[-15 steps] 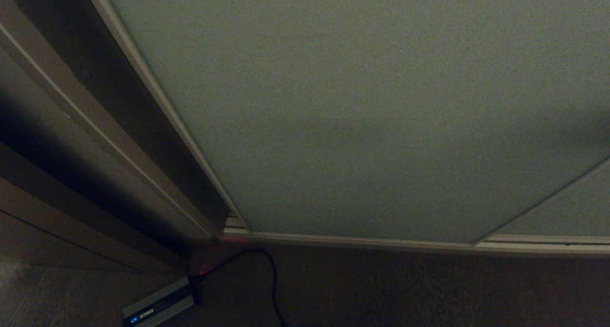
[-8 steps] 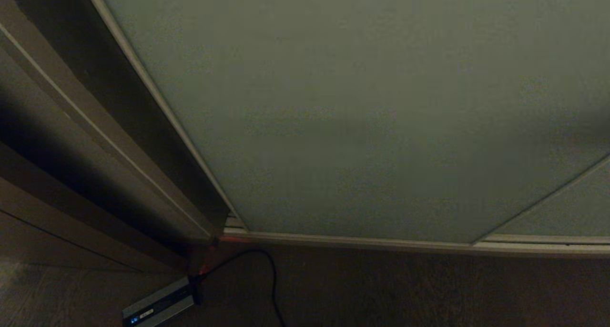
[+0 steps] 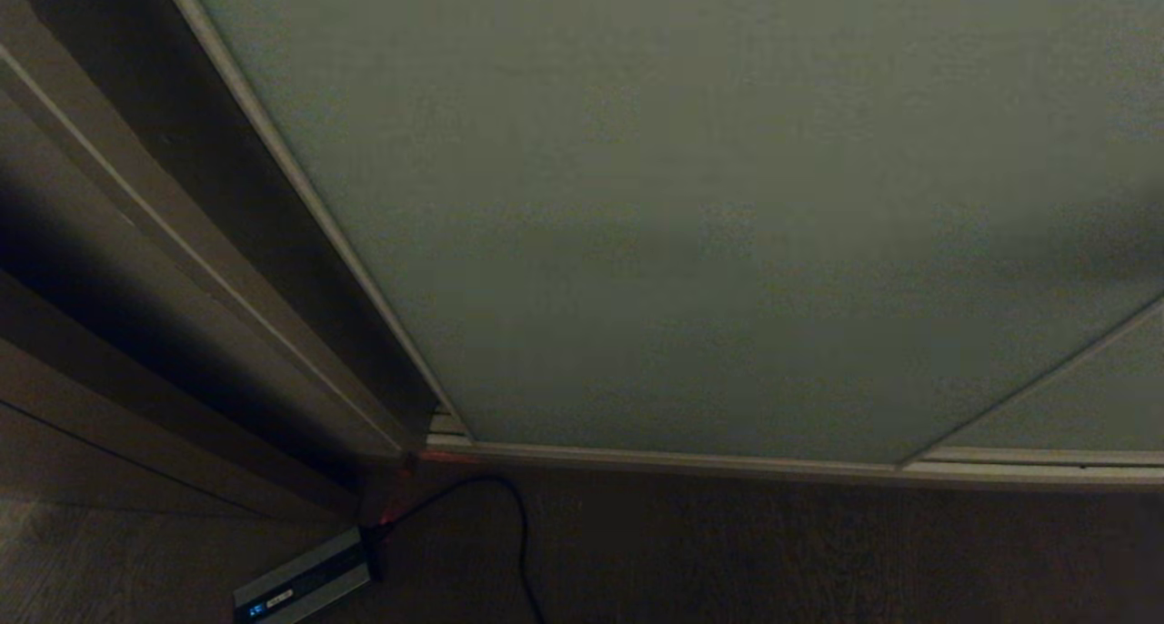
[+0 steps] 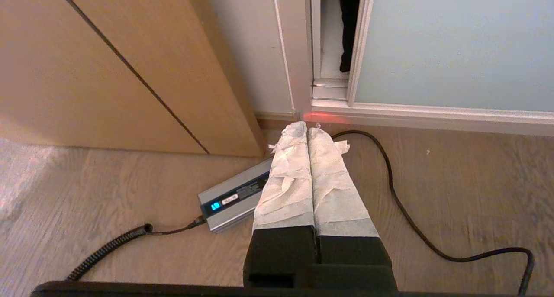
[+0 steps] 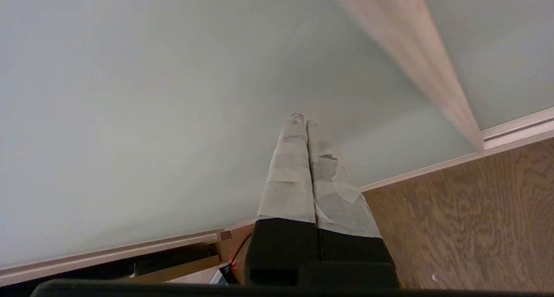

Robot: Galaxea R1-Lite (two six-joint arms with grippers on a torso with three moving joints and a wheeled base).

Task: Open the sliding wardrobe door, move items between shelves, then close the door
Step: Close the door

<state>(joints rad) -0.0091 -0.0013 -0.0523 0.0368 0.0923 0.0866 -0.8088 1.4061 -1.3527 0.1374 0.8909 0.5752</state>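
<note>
The sliding wardrobe door [image 3: 691, 224] is a pale grey-green panel with a thin pale rim and fills most of the head view. Neither gripper shows there. In the right wrist view my right gripper [image 5: 302, 120] is shut and empty, its taped tips close in front of the door [image 5: 151, 93]; I cannot tell whether they touch it. My left gripper [image 4: 307, 128] is shut and empty, well above the floor, pointing down toward the door's bottom corner. A narrow gap beside the door [image 4: 441, 46] shows a black strip [image 4: 348, 24]. The items and shelves are hidden.
A silver charger box [image 4: 233, 197] lies on the wooden floor under the left gripper, with a black cable [image 4: 402, 206] curling to the right. A light wooden panel [image 4: 108, 63] stands left of the wardrobe frame. The bottom track [image 3: 691, 460] runs along the floor.
The dark shadow on the right part of the door has thinned and shifted. The door, floor and charger box look the same.
</note>
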